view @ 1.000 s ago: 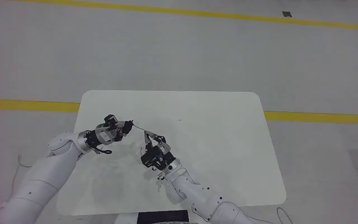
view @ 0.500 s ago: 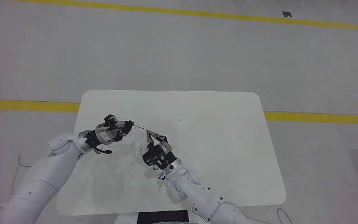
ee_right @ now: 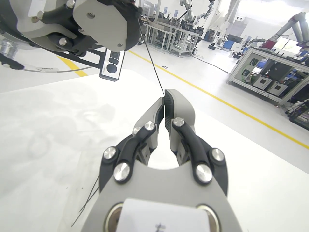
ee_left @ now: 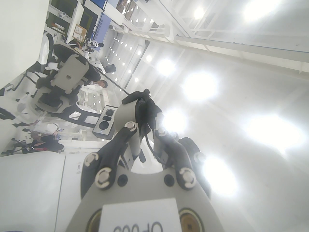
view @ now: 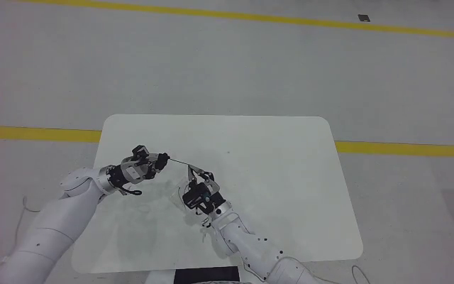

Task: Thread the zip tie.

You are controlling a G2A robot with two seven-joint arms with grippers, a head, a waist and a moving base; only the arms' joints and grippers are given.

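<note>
The zip tie (view: 179, 163) is a thin black strap stretched in the air between my two grippers, above the left half of the white table (view: 284, 177). My left gripper (view: 159, 162) is shut on one end; its fingertips (ee_left: 142, 102) are wrapped in black material. My right gripper (view: 195, 173) is shut on the other end. In the right wrist view the strap (ee_right: 152, 61) runs straight from the right gripper (ee_right: 165, 101) up to the left gripper (ee_right: 136, 13). I cannot tell which end is the head.
Thin black strands (ee_right: 88, 194) lie on the table beside the right arm. The table's right half is bare. A yellow line (view: 397, 148) crosses the grey floor behind the table, and workbenches (ee_right: 265, 73) stand far off.
My right gripper has shifted slightly to the right, away from the left gripper, with the strap still in it. The left arm has kept still.
</note>
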